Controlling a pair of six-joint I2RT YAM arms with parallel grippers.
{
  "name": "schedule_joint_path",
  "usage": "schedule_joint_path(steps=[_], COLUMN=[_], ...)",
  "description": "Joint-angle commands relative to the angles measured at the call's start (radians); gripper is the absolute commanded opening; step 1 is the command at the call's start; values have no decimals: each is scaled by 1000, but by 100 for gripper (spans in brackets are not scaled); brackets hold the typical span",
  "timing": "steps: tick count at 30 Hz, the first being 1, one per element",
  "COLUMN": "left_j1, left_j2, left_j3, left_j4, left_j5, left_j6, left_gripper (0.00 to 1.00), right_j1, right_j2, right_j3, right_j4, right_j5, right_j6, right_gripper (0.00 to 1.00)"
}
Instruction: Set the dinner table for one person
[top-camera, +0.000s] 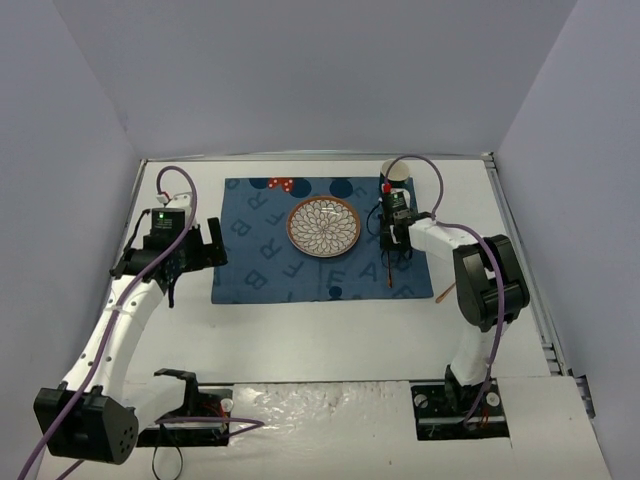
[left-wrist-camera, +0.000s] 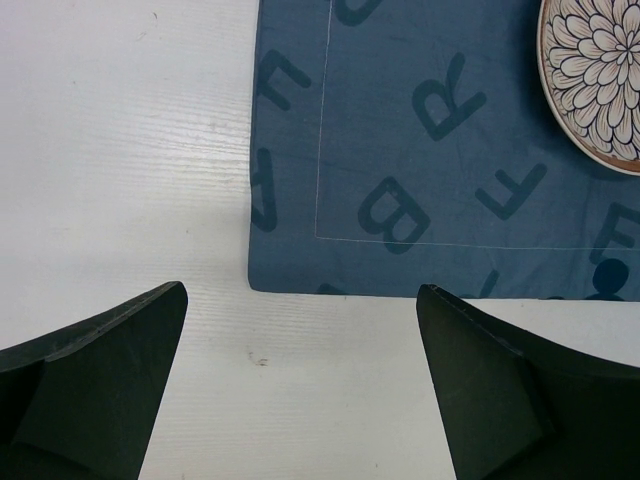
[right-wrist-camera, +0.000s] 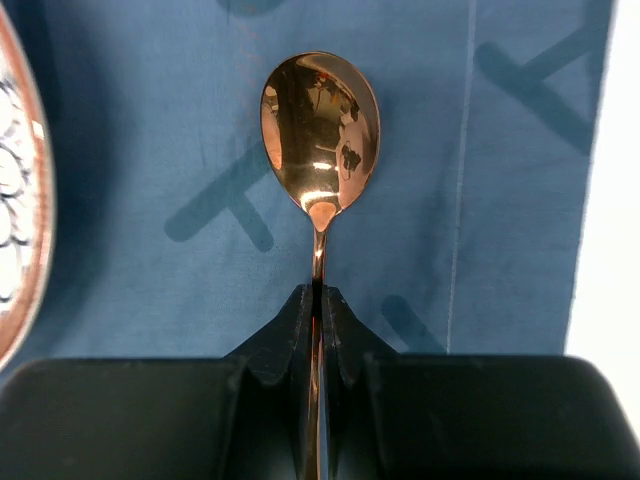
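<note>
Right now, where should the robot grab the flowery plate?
Probably the plate by its raised rim, left edge, from above, one finger inside and one outside. It lies flat on the placemat, so nothing slips under it, and the open left gripper is on that side; the right gripper holds the spoon.

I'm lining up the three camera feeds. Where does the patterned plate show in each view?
Top external: the plate sits mid-picture, on the placemat.
Left wrist: upper right corner, cut off by the frame.
Right wrist: only a sliver at the left edge, left of the spoon.
Shared landmark: the blue letter-printed placemat lies under the plate in all three views.
</note>
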Motion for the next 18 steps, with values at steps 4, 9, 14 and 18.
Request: schedule_joint_path(steps=[4, 9, 14, 18], left_j1=[8, 9, 10, 10], left_j2=[2, 2, 5, 5], left_j3=[38, 37, 37, 37], left_j4=[25, 27, 27, 27], left_j5=[-16, -19, -19, -19], left_j6=[5, 5, 5, 3], left_gripper=[97, 97, 97, 97], right_j1=[1, 0, 0, 0], right_j2=[32, 51, 35, 18], right_j3=[41, 29, 32, 34], right_j4=[24, 39, 40, 38], right_j5=[-29, -26, -20, -11], right_j6=[-50, -40, -35, -33], right_gripper=[0, 0, 0, 0])
